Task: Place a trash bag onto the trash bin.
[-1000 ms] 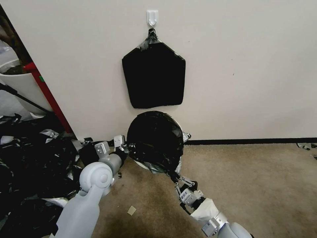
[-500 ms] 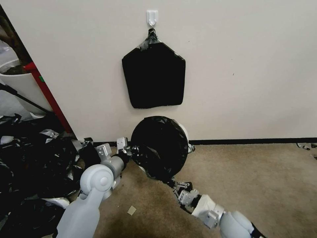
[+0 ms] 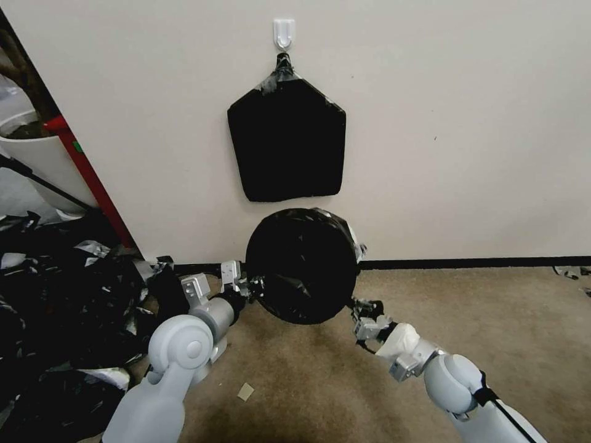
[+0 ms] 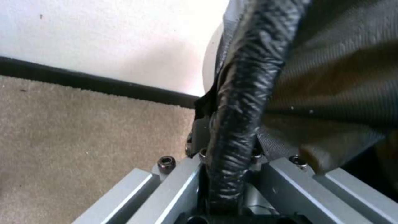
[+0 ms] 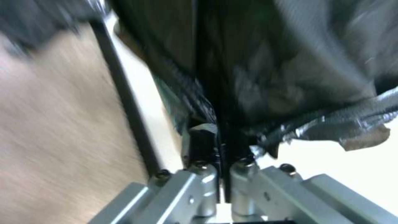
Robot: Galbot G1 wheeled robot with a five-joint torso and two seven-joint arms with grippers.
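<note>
The trash bag is stretched into a round black disc low against the wall, covering the mouth of the trash bin. The bin is almost wholly hidden behind it. A cream-white strip of the trash bin shows beside the bag's rolled edge. My left gripper is shut on the bag's left rim, and in the left wrist view that gripper pinches the black roll. My right gripper is shut on the lower right rim. In the right wrist view it clamps thin black film.
A flat black pack hangs from a white wall hook just above. A heap of black plastic scraps fills the floor at the left, by a red post and a big white tub. Bare carpet lies to the right.
My right gripper has swung from under the bag up and to the right with the rim. The bag has spread into a fuller circle, shifted slightly right. The left gripper crept a little right.
</note>
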